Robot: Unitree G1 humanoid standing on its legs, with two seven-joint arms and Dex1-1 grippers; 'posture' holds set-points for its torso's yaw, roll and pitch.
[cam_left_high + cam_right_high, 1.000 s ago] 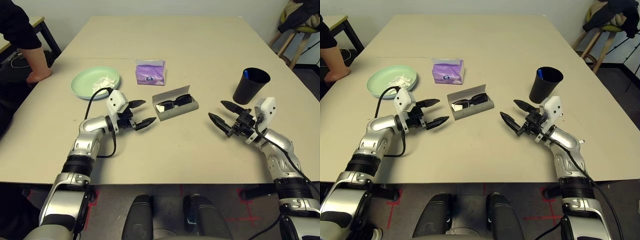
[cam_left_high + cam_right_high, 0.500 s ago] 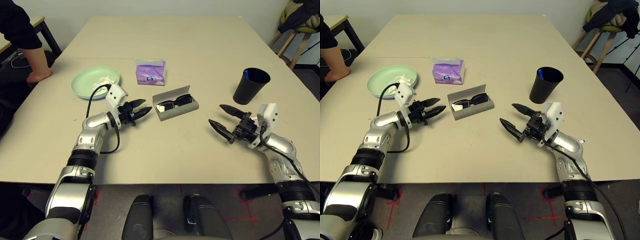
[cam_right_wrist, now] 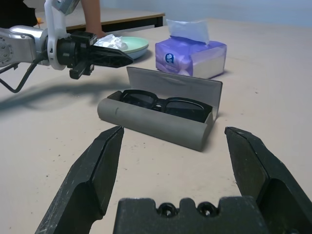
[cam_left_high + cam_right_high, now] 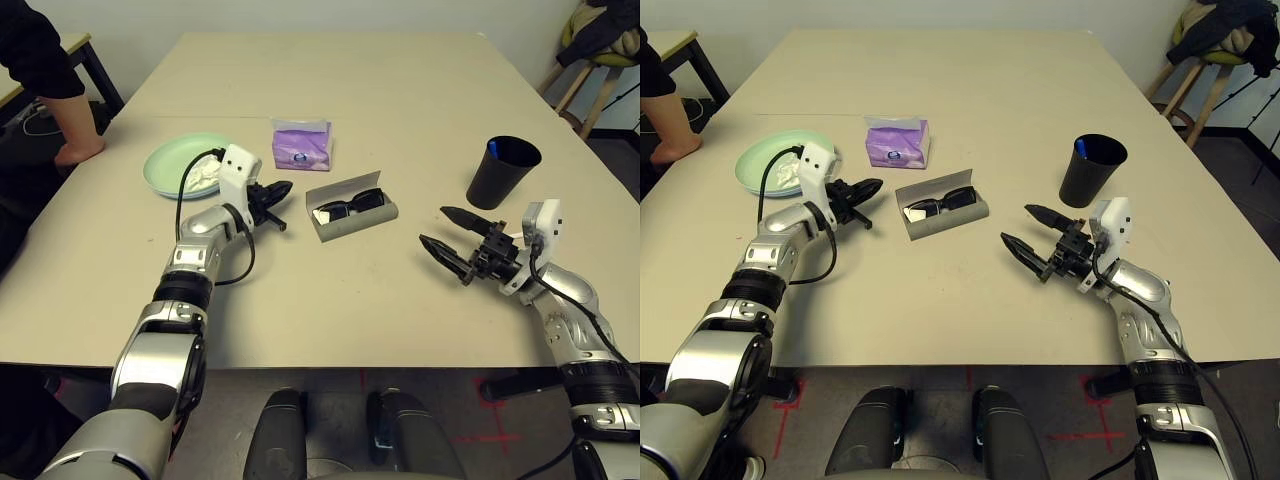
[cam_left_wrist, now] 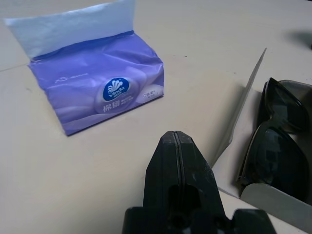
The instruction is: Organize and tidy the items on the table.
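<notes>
The grey glasses case (image 4: 350, 212) lies open mid-table with the black sunglasses (image 4: 346, 205) inside. Behind it stands the purple tissue pack (image 4: 300, 146). At the left, a pale green plate (image 4: 170, 166) holds crumpled white tissue (image 4: 205, 175). The black cup (image 4: 502, 171) stands at the right, something blue inside it. My left gripper (image 4: 278, 191) is shut with nothing in it, between the plate and the case, pointing toward the tissue pack (image 5: 97, 92). To the right of the case my right gripper (image 4: 445, 232) stands open above the table, facing the case (image 3: 156, 119).
A person's arm (image 4: 55, 90) in a black sleeve rests at the table's left edge beside a smaller table. A wooden stool (image 4: 590, 75) with dark clothing stands at the far right. The far half of the table (image 4: 400, 80) is bare.
My left gripper has shut and moved farther across the table, toward the tissue pack. The right gripper stayed open and shifted slightly right.
</notes>
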